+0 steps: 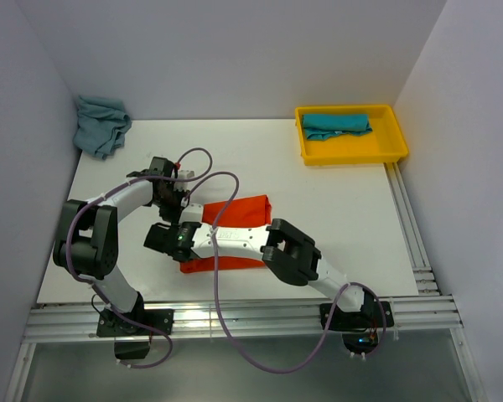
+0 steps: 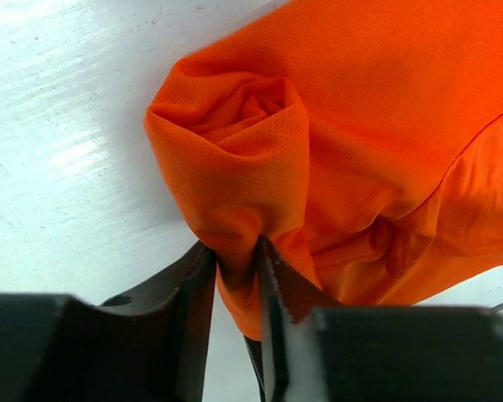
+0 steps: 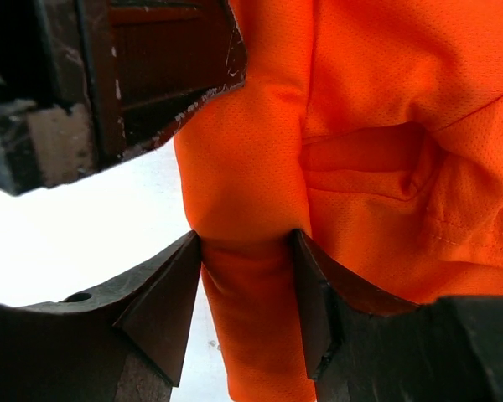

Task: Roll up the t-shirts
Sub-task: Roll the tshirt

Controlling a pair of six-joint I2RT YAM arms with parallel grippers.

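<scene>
The orange-red t-shirt (image 1: 245,211) lies folded in a strip mid-table, its left end rolled up. In the left wrist view the roll (image 2: 235,142) shows its spiral end. My left gripper (image 2: 236,251) is shut on a fold of the roll's cloth. My right gripper (image 3: 247,243) is closing on the rolled edge of the same shirt (image 3: 369,126). In the top view both grippers meet at the shirt's left end, left (image 1: 178,209), right (image 1: 169,239). A teal t-shirt (image 1: 336,125) lies rolled in the yellow tray. A grey-blue t-shirt (image 1: 101,124) lies crumpled at the far left.
The yellow tray (image 1: 394,142) stands at the back right corner. White walls enclose the table on three sides. Metal rails run along the right side (image 1: 411,226) and near edge. Purple cables loop over the arms.
</scene>
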